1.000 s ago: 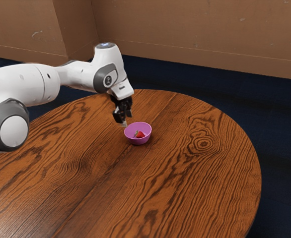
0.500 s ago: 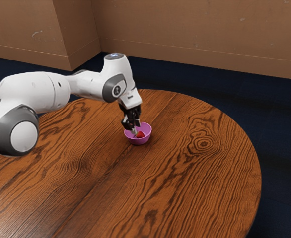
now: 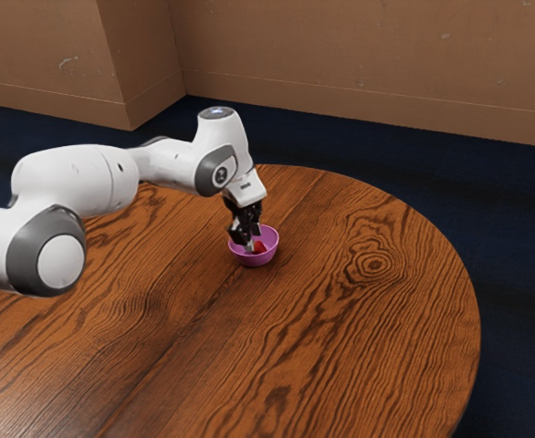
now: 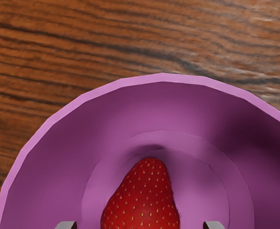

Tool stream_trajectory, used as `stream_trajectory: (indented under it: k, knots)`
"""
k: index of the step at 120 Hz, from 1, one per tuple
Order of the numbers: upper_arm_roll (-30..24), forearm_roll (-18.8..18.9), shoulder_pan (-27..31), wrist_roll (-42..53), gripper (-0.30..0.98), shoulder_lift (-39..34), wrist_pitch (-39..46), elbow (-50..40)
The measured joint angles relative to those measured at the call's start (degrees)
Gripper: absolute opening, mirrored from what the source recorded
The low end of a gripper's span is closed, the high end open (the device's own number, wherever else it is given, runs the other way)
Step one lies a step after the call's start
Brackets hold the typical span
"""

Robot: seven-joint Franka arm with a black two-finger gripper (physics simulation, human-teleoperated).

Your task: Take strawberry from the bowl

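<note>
Lining up the grasp, straddling the plump red strawberry (image 4: 142, 205) in the round, purple, plastic-looking bowl (image 4: 164, 78) with the wide-spread, empty black two-finger gripper (image 3: 253, 240). Probably needing squeezing, then lifting.

Saw red on strawberry (image 4: 142, 200), dotted with pale yellow seeds. Noted plain purple on bowl (image 4: 164, 78), lighter pink-purple along the rim. Tagged table (image 3: 368, 319) orange-brown, streaked with dark wavy grain and a ringed knot. Marked arm (image 3: 71, 178) white with dark grey joints, gripper (image 3: 253, 241) mostly black. Logged floor (image 3: 386, 155) dark navy, wall (image 3: 340, 55) brown.
</note>
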Motion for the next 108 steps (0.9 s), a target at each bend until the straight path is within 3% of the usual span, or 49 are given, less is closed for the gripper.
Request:
stream_trajectory:
  k: [59, 108]
  knots:
    - [0.0, 0.1, -0.4, -1.5, 0.31, 1.2, 0.1, 0.2]
    - [0.0, 0.2, -0.3, -2.1, 0.19, 1.6, 0.3, 0.2]
